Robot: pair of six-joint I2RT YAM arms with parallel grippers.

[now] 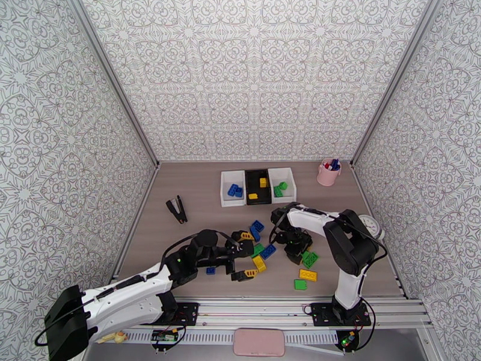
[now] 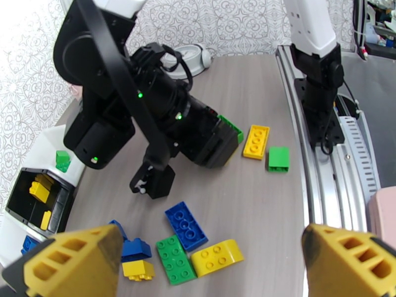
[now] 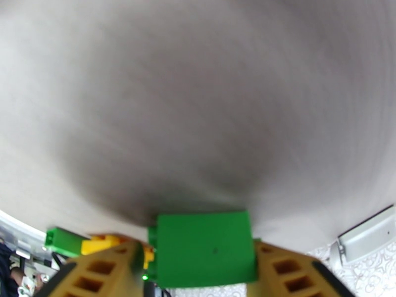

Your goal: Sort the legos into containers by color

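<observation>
The green lego sat clamped in the right claw, close to the counter and well apart from the three bins. The left claw hung spread wide over loose legos nearby.

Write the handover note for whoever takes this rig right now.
Left hand: open, empty, over the loose legos.
Right hand: shut on a green lego, low at the table.
Done: some blue in the left white bin, yellow in the black bin, green in the right white bin.
Left: roughly ten loose legos, all three colors, between the arms.
</observation>
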